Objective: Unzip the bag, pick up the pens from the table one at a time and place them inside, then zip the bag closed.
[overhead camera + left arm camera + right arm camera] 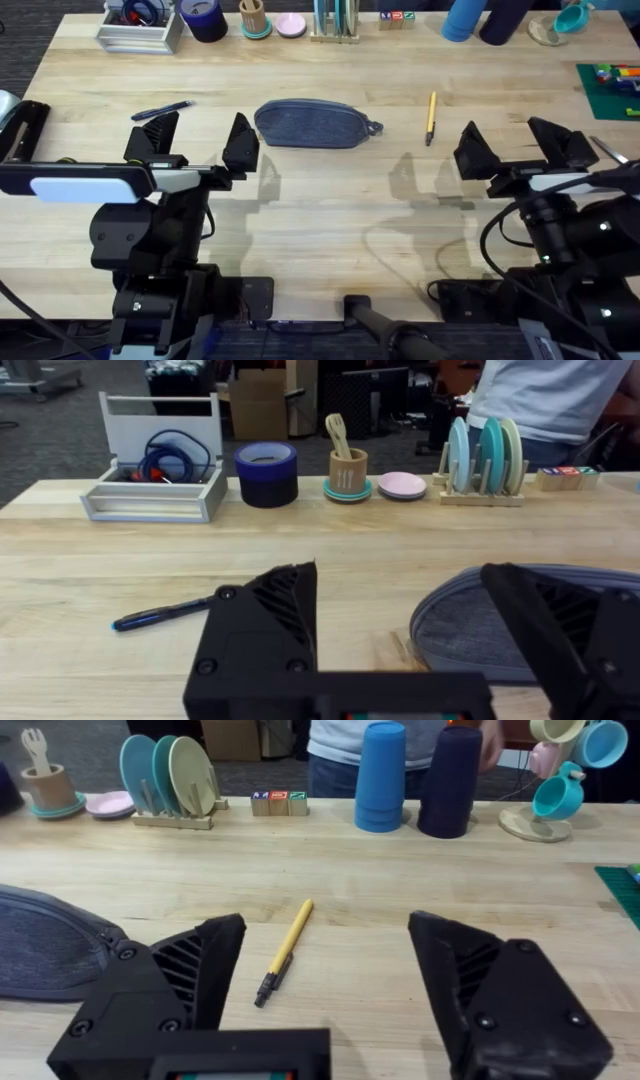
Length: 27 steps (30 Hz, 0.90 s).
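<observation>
Your approach to the bag (311, 124) is open from 6 o'clock across bare table (330, 230); pens flank it at 9 (161, 110) and 3 o'clock (431, 117).

I log the bag (308, 124) as heathered blue-grey fabric. Left of the bag I see a dark blue-black pen (161, 110); right of it a yellow pen (431, 117) with a dark tip. Under the bag, the table (320, 230) reads pale wood, grain and plank seams visible. Both grippers' fingers (240, 140) are black.
</observation>
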Available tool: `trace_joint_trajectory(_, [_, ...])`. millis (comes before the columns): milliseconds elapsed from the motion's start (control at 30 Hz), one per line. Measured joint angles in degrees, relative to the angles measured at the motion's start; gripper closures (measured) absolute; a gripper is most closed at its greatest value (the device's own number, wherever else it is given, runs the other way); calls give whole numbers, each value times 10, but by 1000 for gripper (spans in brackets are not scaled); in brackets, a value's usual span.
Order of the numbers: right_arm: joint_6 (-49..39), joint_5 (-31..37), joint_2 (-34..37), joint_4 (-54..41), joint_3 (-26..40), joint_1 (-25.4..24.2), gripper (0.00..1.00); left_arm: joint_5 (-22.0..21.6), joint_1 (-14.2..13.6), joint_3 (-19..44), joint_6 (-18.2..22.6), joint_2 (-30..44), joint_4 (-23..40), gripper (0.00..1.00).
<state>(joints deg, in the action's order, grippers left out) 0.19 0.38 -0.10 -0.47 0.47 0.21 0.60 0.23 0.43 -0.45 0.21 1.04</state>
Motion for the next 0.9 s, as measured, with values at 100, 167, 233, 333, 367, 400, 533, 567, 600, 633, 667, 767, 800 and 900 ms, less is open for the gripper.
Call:
trace_joint_trajectory(100, [0,0,0,0,0,0,6,0,0,0,0,0,0,6])
trace_joint_trajectory(167, [0,0,0,0,0,0,5,0,0,0,0,0,0,6])
trace_joint_trajectory(233, [0,0,0,0,0,0,6,0,0,0,0,0,0,6])
trace_joint_trajectory(333, [0,0,0,0,0,0,6,0,0,0,0,0,0,6])
trace_joint_trajectory(367, [0,0,0,0,0,0,6,0,0,0,0,0,0,6])
trace_joint_trajectory(400, [0,0,0,0,0,0,6,0,0,0,0,0,0,6])
trace_joint_trajectory(533, [0,0,0,2,0,0,6,0,0,0,0,0,0,6])
trace_joint_trajectory(567, [0,0,0,3,0,0,6,0,0,0,0,0,0,6])
trace_joint_trajectory(600, [0,0,0,3,0,0,6,0,0,0,0,0,0,6])
trace_joint_trajectory(633, [0,0,0,3,0,0,5,0,0,0,0,0,0,6])
trace_joint_trajectory(667, [0,0,0,3,0,0,5,0,0,0,0,0,0,7])
trace_joint_trajectory(767, [5,0,0,1,1,0,5,0,0,0,0,0,0,9])
trace_joint_trajectory(800, [8,-1,0,-4,2,0,5,0,0,0,0,0,0,8])
trace_joint_trajectory(900, [13,-2,1,-44,21,0,6,0,0,2,0,0,5,7])
